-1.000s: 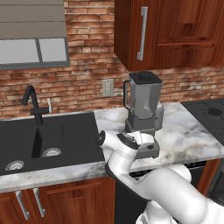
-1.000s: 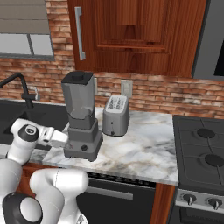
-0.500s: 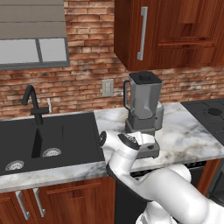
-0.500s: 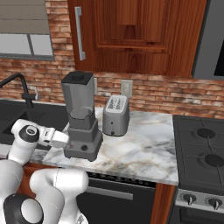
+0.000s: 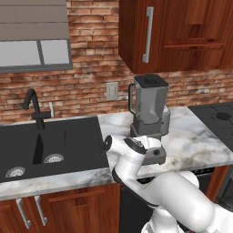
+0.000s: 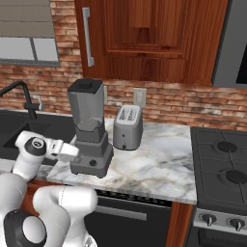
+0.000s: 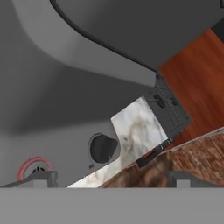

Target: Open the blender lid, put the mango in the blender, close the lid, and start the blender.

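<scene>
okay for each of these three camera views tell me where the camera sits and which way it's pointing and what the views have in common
Left base view: behind the arm to its left, facing the brick wall; blender, sink; white arm rises lower right.
Right base view: behind to its right; blender, toaster, stove; arm lower left.
Hand view: on the hand, close against the blender base; red button, black knob; gripper tips at bottom.
Shared: both base views show the blender on the marble counter.
</scene>
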